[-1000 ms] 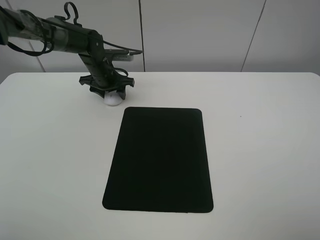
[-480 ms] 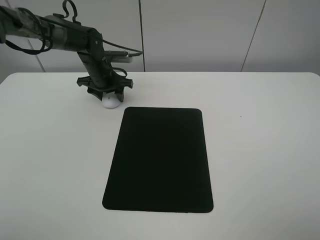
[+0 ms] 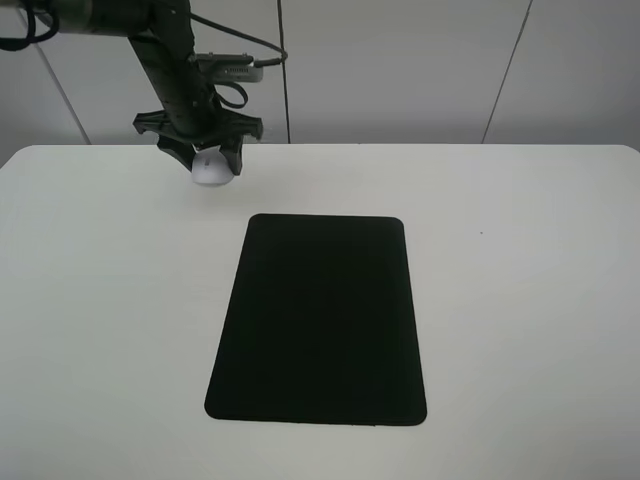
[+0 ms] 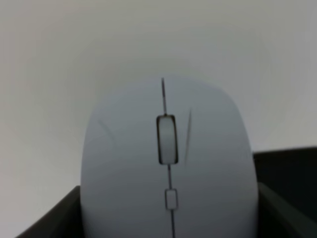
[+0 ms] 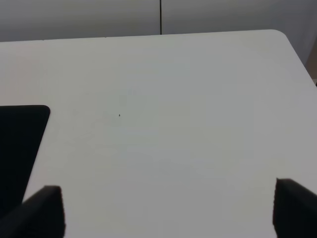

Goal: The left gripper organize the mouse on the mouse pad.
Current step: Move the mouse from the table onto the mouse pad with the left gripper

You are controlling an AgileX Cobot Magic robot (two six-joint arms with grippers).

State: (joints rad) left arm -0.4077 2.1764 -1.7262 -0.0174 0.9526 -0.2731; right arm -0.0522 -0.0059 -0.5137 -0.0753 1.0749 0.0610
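- The wall (image 3: pixel 400 70) is standing behind the table as pale grey panels, with thin dark seams running down between them.
- The table (image 3: pixel 530 330) is spreading white and matte across the scene, its far corners rounded.
- The mouse pad (image 3: pixel 320 320) is lying flat near the table's middle. It is a matte black rectangle whose long axis is running from the near edge toward the wall, leaning slightly. The right wrist view is catching one of its rounded corners.
- The left gripper (image 3: pixel 208 160) is hanging from its dark, cabled arm over the far left part of the table. It is pointing downward, beyond the mouse pad's far left corner and apart from it.
- Its black fingers (image 4: pixel 62 223) are pressing in on the two long sides of the mouse, closed only as far as the mouse's width is allowing.
- The right gripper (image 5: pixel 168 210) is hovering over the table's right part, its two black fingertips standing wide apart and gripping nothing.
- The mouse (image 3: pixel 210 172), a small white oval, is sitting clamped in the left gripper and off the mouse pad.
- In the left wrist view the mouse's long axis is running along its grey centre strip, straight out between the fingers. Its scroll-wheel end is pointing away from the wrist.
- The mouse is hanging clear of the table.
- A tiny dark speck (image 3: pixel 481 234) is sitting on the table to the right of the mouse pad.
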